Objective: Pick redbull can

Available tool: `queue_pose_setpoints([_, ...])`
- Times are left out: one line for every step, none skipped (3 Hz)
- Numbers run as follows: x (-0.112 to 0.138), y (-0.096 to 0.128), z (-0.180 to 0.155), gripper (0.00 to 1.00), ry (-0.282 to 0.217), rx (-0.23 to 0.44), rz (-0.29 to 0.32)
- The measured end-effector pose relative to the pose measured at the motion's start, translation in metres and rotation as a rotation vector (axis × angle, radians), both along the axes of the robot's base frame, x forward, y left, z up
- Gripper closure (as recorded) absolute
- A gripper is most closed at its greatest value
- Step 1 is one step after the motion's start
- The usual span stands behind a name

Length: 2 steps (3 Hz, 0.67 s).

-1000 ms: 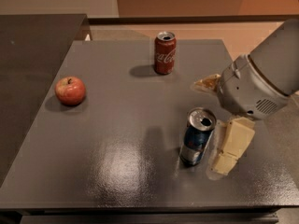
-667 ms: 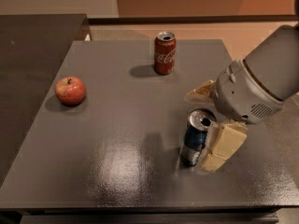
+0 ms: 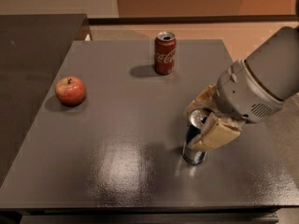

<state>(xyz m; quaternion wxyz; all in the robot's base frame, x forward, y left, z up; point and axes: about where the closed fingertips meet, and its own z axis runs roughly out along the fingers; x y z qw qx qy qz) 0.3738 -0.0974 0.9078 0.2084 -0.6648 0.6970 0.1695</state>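
Against the frame from a moment ago, we find the red apple (image 3: pixel 70 90) at the left of the grey table (image 3: pixel 117 139) and the red Coca-Cola can (image 3: pixel 165 53) near the far edge both unmoved. The redbull can (image 3: pixel 193 150) also keeps its spot, right of centre toward the near edge. What has changed is the gripper (image 3: pixel 194 127): it has stayed almost in place, but its two tan fingers (image 3: pixel 216 135), earlier spread wide with the near one off to the can's right, now stand much closer together.

The grey arm (image 3: pixel 261 85) reaches in from the right edge, sloping down and to the left, with its thick wrist just right of the redbull can. One finger lies behind the can's silver top and the other crosses the front of its upper body, so we see the can between them, not yet pinched. The fingers are still closing, and we read the grip as not yet clenched on the can. The can stands upright with its base on the table.

Both cans are upright. We cannot tell what is inside either.
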Motion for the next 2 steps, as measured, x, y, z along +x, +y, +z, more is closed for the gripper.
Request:
queue_pose_setpoints([0.008,0.001,0.014,0.87,-0.012,-0.006,-0.003])
queue_pose_setpoints([0.023,0.002,0.038,1.0,-0.013,-0.011,-0.023])
